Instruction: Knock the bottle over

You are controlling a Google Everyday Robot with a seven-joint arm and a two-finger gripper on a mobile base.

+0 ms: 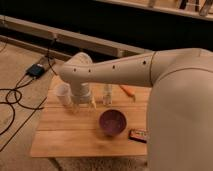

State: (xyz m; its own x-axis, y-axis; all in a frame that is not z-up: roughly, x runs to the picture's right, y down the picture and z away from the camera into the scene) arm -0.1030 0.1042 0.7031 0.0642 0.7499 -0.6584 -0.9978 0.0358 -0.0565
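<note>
The bottle (107,94) is slim and whitish and stands upright on the wooden table (65,135), near its far edge. My gripper (83,104) points down over the table between the bottle and a white cup (63,94). It is just left of the bottle and close to it; I cannot tell whether it touches. The cup stands right by the gripper's left side. My pale arm (115,72) reaches in from the right and hides part of the table's right end.
A purple bowl (112,122) sits in front of the bottle. An orange object (128,90) lies right of the bottle. A dark flat packet (138,135) lies near the front right. Cables (12,100) and a black box (36,70) lie on the floor to the left.
</note>
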